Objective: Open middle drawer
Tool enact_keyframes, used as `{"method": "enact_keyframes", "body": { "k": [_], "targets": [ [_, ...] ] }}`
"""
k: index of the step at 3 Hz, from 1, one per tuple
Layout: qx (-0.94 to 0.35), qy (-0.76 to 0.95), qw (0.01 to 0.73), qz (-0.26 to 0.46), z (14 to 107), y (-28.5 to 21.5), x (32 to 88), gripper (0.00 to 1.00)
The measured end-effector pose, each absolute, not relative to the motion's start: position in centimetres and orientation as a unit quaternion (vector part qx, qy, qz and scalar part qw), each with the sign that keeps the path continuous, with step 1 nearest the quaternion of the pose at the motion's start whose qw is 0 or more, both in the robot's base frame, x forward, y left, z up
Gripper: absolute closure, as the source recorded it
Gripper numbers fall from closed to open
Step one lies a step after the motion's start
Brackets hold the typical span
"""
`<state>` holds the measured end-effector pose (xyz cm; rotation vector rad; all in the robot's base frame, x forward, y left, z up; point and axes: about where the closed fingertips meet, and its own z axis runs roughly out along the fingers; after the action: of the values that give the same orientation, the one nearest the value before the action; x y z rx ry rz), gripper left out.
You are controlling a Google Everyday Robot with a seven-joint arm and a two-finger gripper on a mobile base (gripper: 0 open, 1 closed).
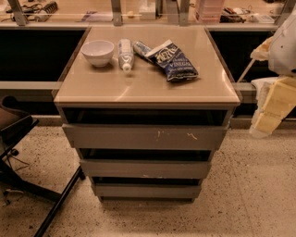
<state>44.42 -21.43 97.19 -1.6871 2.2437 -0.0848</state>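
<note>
The grey cabinet has three handleless drawer fronts stacked under a tan top [148, 88]. The middle drawer [145, 169] is the plain grey front in the centre, with a faint pale chip on its lower edge; its inside does not show. Above it is the larger front with white scratches [145, 136], and below it the smallest front [145, 190]. Dark gaps show above each front. My gripper [266, 118] hangs at the right edge of the view, beside the cabinet's right side above top-drawer height, well apart from the middle drawer.
On the cabinet top lie a white bowl [97, 52], a white tube [125, 54] and a blue chip bag [172, 61]. A dark chair [18, 152] with its legs stands at the left. A long counter with clutter [138, 11] runs behind. The floor is speckled.
</note>
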Motion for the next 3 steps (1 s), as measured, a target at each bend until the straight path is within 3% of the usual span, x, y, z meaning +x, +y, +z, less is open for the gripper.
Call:
{"method": "enact_keyframes", "body": {
  "k": [3],
  "targets": [
    [-0.47, 0.858, 0.206, 0.03, 82.5, -23.0, 36.2, 0.0]
  ]
}}
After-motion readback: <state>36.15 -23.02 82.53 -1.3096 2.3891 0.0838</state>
